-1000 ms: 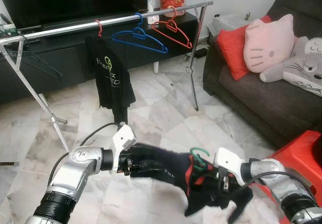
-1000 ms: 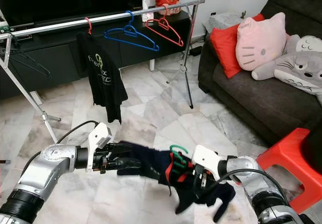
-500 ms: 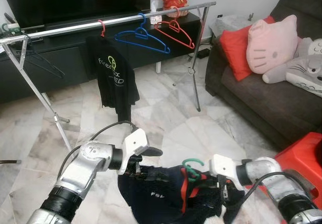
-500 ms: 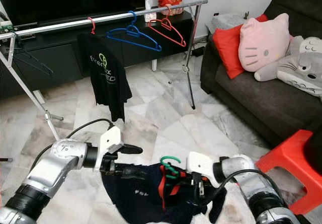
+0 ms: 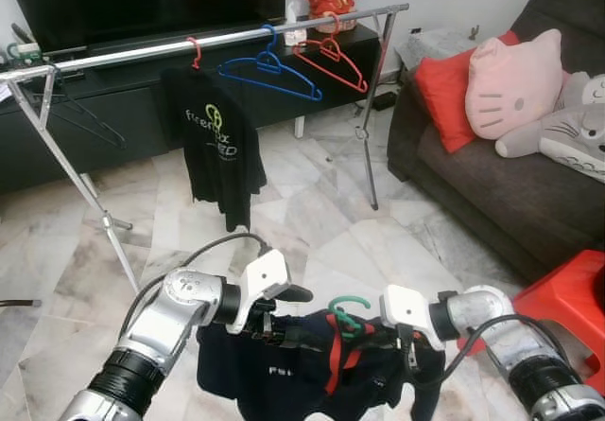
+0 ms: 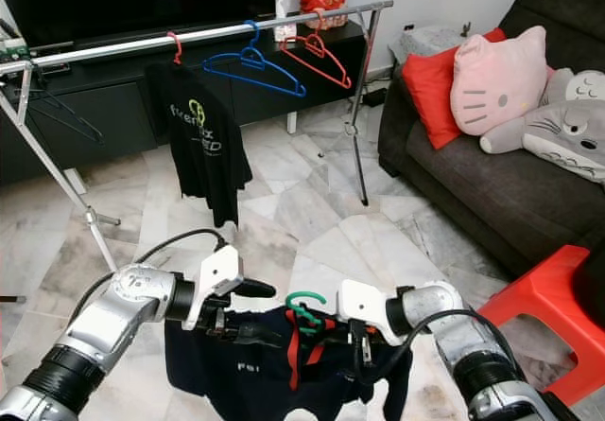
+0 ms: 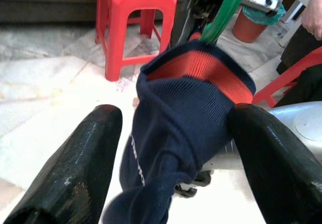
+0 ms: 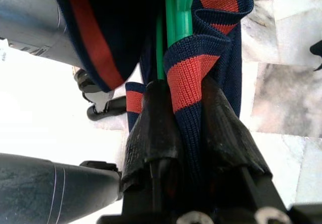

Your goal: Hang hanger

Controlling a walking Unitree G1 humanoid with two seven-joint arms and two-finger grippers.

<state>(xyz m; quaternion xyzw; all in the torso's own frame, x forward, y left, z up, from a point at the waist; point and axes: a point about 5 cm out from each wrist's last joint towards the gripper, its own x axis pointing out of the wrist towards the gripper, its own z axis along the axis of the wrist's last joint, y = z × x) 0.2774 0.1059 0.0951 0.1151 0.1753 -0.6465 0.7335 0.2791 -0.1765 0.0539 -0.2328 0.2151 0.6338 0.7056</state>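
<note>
A green hanger (image 5: 349, 309) carries a navy shirt (image 5: 274, 376) with a red collar (image 7: 201, 68), low in front of me. My right gripper (image 8: 183, 100) is shut on the hanger and the collar fabric together. My left gripper (image 7: 171, 148) is open, with a fold of the shirt's shoulder lying between its two fingers (image 7: 75, 168). The shirt hangs down below both grippers. Ahead stands the silver clothes rail (image 5: 236, 38).
On the rail hang a black T-shirt (image 5: 219, 147) on a red hanger, an empty blue hanger (image 5: 269, 69) and an empty red hanger (image 5: 331, 57). A dark sofa (image 5: 492, 184) with cushions is at the right, a red stool (image 5: 572, 293) near my right arm. A TV cabinet stands behind the rail.
The shirt was stretched sideways between both grippers; now it hangs down from the hanger. My left gripper has opened and moved in toward the hanger. The right gripper keeps its hold.
</note>
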